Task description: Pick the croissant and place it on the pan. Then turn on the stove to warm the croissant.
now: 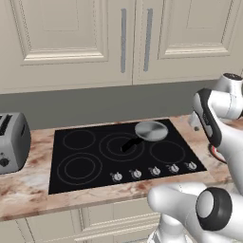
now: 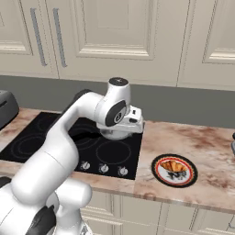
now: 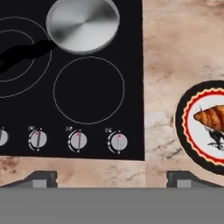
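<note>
My tool (image 3: pixel 111 179) hangs with its jaws wide apart and empty over the stove (image 3: pixel 87 96) knobs; the croissant (image 3: pixel 213 118) lies off to the right on its plate (image 3: pixel 186 105), long axis running sideways across my view.

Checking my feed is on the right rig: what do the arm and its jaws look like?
A glossy white arm of rounded tube-like links with dark grey to black joint rings and end caps. The gripper has two small dark grey fingertips.
</note>
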You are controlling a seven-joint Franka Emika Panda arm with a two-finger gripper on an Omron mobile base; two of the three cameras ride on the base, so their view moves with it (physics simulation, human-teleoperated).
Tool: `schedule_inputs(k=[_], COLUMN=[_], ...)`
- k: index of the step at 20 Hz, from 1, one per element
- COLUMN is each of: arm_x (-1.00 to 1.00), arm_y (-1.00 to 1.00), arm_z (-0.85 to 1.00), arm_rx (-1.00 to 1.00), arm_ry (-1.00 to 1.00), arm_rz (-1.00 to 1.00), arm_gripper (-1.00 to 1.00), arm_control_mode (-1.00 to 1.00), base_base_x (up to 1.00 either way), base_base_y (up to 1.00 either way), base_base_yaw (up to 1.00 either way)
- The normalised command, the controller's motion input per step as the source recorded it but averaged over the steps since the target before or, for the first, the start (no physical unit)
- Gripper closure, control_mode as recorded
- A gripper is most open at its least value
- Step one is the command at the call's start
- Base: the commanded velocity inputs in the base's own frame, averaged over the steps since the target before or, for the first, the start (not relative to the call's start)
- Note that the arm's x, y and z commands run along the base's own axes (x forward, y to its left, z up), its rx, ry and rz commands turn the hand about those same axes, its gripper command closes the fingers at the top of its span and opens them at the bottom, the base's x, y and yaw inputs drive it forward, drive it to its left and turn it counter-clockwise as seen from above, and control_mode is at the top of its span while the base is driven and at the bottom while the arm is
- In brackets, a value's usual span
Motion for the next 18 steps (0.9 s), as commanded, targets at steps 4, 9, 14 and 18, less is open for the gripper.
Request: schedule_inputs(k=[4, 9, 14, 18], arm_x=[0.00, -0.01, 0.00, 0.00], arm_y=[-0.33, -0.34, -0.42, -0.35], arm_z=[-0.17, -0.19, -0.19, -0.11], arm_rx=[0.00, 0.00, 0.00, 0.01], arm_ry=[0.07, 0.05, 0.03, 0.02], arm_rz=[-0.38, -0.37, -0.27, -0.20], arm_gripper=[-1.00, -1.00, -1.00, -1.00], arm_control_mode=[-1.00, -1.00, -1.00, -1.00], base_base_x=[0.00, 0.00, 0.00, 0.00], base_base_y=[0.00, 0.00, 0.00, 0.00], base_base_yaw=[0.00, 0.00, 0.00, 0.00])
